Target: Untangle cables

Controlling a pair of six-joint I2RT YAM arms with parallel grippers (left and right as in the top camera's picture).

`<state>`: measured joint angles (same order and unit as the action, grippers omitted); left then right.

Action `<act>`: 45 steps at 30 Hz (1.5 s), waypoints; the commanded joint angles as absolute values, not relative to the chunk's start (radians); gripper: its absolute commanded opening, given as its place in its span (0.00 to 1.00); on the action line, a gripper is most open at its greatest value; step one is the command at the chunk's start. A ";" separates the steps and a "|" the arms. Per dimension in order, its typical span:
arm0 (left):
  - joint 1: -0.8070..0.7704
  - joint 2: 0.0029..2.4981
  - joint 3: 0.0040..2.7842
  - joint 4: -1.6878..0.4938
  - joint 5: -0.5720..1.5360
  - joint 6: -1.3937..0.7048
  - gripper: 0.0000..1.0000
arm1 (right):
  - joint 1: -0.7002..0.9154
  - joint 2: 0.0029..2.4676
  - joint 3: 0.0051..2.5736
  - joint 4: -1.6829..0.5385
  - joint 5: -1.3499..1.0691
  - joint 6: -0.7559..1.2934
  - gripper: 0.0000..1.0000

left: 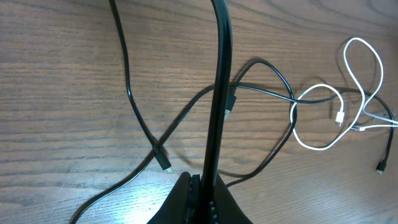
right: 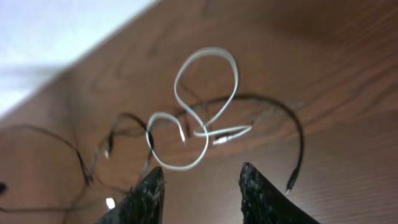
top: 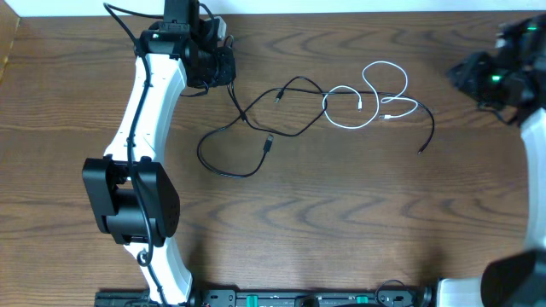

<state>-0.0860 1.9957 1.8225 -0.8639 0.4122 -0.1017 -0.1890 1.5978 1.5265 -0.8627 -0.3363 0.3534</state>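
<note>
left gripper: pinching the black cable, jaws pressed together | right gripper: hovering with jaws apart, gripping nothing | white cable: lying looped across the black cable, right of centre on the table

Overhead view: bright, even light from above, sharp except for the motion-blurred right arm; soft shadow beside left arm. Left wrist view: glare patch on table, black cable near lens slightly soft. Right wrist view: dimmer, blurry thruout, white cable smeared, top-left corner washed out.
</note>
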 commanded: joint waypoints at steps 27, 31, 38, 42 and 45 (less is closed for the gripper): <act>-0.084 2.014 1.823 -0.862 0.350 -0.073 0.07 | 0.097 2.032 1.523 -0.887 -0.357 0.137 0.37; -0.084 2.014 1.823 -0.871 0.350 -0.073 0.07 | 0.093 2.048 1.522 -0.847 -0.198 0.249 0.40; -0.084 2.014 1.823 -0.871 0.350 -0.073 0.07 | 0.091 2.050 1.522 -0.681 -0.051 0.265 0.45; -0.084 2.014 1.823 -0.871 0.350 -0.073 0.08 | 0.091 2.072 1.522 -0.594 -0.052 0.254 0.44; -0.084 2.014 1.823 -0.871 0.350 -0.073 0.07 | 0.094 2.114 1.522 -0.553 -0.063 0.253 0.44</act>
